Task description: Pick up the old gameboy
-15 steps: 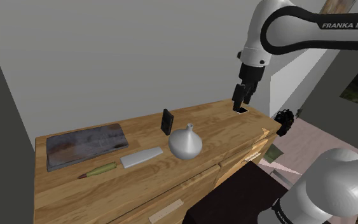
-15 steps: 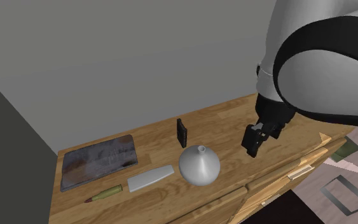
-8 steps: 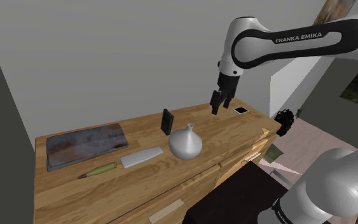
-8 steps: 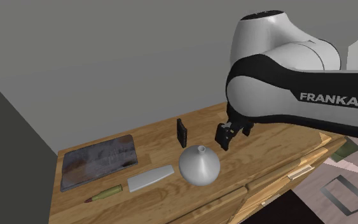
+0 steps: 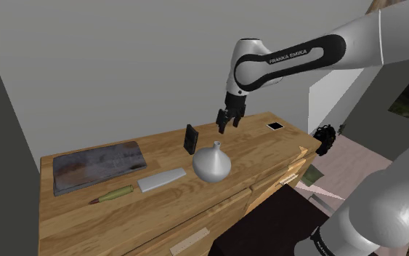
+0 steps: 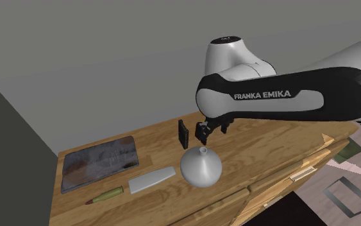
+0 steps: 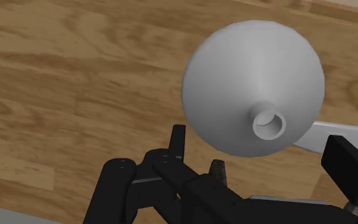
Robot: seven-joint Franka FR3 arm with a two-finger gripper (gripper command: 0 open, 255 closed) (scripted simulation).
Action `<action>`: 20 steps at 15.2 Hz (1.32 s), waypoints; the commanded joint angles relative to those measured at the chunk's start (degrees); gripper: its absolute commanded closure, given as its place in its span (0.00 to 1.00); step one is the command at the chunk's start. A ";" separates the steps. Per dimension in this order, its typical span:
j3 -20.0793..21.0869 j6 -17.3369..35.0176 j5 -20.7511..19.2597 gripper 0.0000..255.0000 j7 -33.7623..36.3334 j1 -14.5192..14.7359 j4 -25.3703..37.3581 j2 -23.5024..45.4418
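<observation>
The gripper [image 5: 227, 121] is hovering with its jaws parted and empty, just beside the dark gameboy [image 5: 190, 138]. The gameboy is standing on end near the back of the wooden counter [image 5: 264, 149], behind the grey vase [image 5: 211, 163]. Its long axis is running roughly vertical, with a broad face looking toward the shoulder view's right. A good grasp is likely coming from above, pinching the two broad faces while staying clear of the vase.

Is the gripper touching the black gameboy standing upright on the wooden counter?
Apart. The shoulder view shows the gripper above the counter, to the right of the gameboy, with a clear gap between them.
</observation>
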 commanded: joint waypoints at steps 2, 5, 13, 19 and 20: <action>0.06 3.39 -0.36 0.00 0.74 -0.09 3.63 6.26; 0.12 5.98 -0.79 0.00 1.66 0.04 8.13 12.72; -0.16 9.64 -1.81 0.00 3.62 0.86 23.62 30.12; -0.37 12.71 -2.16 0.00 3.91 1.05 23.95 33.41; -0.41 13.29 -2.22 0.00 3.95 1.07 23.84 33.88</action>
